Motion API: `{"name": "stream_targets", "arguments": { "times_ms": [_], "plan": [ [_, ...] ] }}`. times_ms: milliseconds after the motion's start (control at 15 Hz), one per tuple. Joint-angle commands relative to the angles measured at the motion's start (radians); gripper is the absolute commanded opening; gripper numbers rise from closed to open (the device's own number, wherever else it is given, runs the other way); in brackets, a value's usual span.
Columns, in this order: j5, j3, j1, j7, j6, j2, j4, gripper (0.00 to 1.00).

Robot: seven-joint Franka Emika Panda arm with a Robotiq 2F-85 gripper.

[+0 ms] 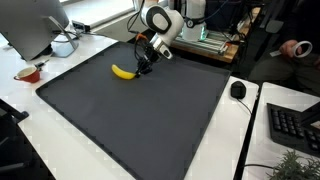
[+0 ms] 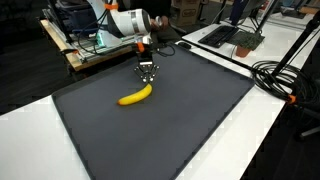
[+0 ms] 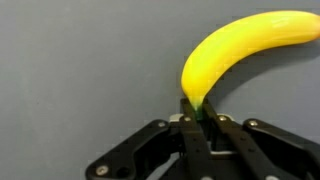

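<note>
1. Jaws drawn in close together, pinching the dark stem tip of the banana [image 3: 240, 50]. In the wrist view the gripper [image 3: 198, 120] has its fingers nearly meeting around that tip.
2. Banana: yellow, curved, lying flat on the dark grey mat [image 1: 150, 130], toward the mat's far side in both exterior views.
3. In an exterior view the gripper [image 1: 143, 68] is down at mat level, at one end of the banana [image 1: 123, 71]. The rest of the fruit extends away from the fingers.
4. Same contact in an exterior view from another angle: gripper [image 2: 148, 76] slants down and the banana [image 2: 135, 95] runs out from under it.
5. Mat covers most of a white table [image 2: 30, 130].
6. Off the mat, well apart from the banana: black mouse [image 1: 238, 90], keyboard [image 1: 295, 125], red cup [image 1: 30, 73].
7. Black cables [image 2: 275, 75] lie on the table past the mat edge.
</note>
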Motion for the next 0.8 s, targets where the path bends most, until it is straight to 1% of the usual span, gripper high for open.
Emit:
{"name": "stream_targets", "arguments": {
  "times_ms": [0, 400, 733],
  "plan": [
    [0.003, -0.001, 0.007, -0.035, 0.007, -0.011, -0.004, 0.03],
    [0.003, -0.002, 0.015, -0.043, -0.011, -0.015, -0.008, 0.03],
    [0.004, -0.005, 0.022, -0.061, -0.009, -0.078, -0.048, 0.03]
  ]
}}
